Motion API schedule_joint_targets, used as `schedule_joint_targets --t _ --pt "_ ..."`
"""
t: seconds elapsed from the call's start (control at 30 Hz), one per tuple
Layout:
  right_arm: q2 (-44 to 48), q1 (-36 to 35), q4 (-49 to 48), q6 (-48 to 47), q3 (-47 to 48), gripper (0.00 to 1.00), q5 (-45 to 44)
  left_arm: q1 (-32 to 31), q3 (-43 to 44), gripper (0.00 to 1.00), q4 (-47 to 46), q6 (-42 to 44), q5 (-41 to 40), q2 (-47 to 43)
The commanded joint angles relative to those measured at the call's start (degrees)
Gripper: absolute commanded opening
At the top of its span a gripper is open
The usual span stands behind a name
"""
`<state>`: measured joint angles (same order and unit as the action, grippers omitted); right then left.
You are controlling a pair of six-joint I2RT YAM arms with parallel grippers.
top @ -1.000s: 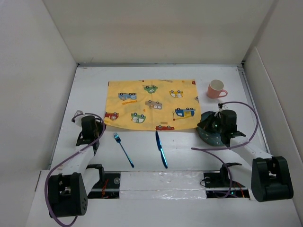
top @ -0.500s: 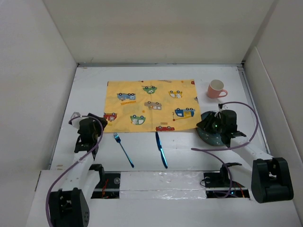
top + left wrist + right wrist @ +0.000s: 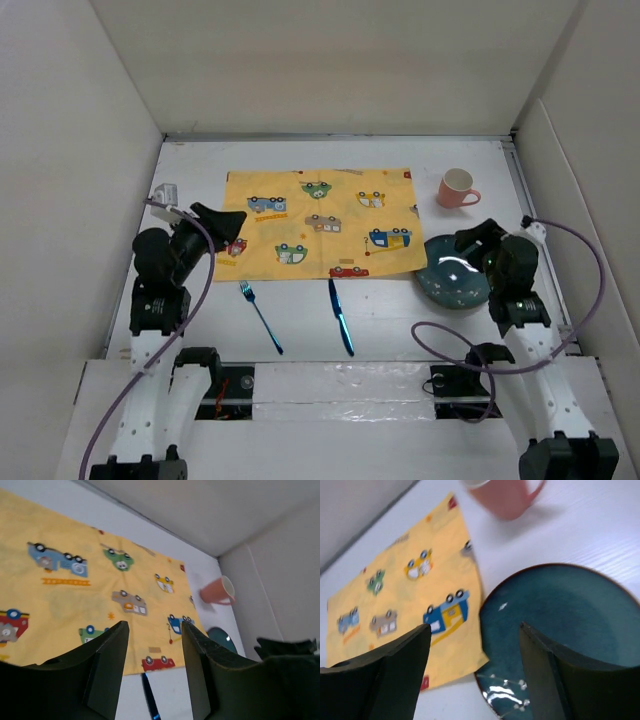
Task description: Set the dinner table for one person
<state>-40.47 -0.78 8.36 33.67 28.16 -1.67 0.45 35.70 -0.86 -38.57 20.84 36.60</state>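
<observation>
We see the dinner table (image 3: 190, 180) as a large, flat, matte white rectangle, far bigger than anything on it. At its middle lies a yellow placemat (image 3: 320, 220) printed with cartoon cars. A pink cup (image 3: 458, 188) stands off the mat's far right corner, and a dark teal plate (image 3: 455, 282) sits against its near right corner. A blue fork (image 3: 260, 317) and a blue knife (image 3: 341, 316) rest on bare white just before the mat. Our left gripper (image 3: 152, 630) hovers over the mat's left edge with its fingers parted and empty. Our right gripper (image 3: 475, 630) hangs above the plate, spread wide.
</observation>
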Motion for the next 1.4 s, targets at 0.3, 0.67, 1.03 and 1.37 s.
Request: schedule_joint_targets --t 0.3,0.67,1.03,1.37 --pt "-10.31 15.79 9.92 15.89 -4.26 0.72 -15.91 -4.84 3.94 0.47 14.93 17.91 7.64 -14.54" --pt "-27.65 18.18 24.24 20.03 8.04 0.66 -19.77 -11.43 3.41 0.48 14.75 17.21 1.84 -19.72" --pt "-19.70 20.02 18.55 16.18 2.33 0.74 -14.08 -12.66 3.50 0.48 15.19 16.86 0.25 -20.69" --pt "-22.64 21.60 13.44 11.16 1.37 0.67 -1.78 -12.66 3.23 0.48 15.54 16.33 -0.62 -20.87"
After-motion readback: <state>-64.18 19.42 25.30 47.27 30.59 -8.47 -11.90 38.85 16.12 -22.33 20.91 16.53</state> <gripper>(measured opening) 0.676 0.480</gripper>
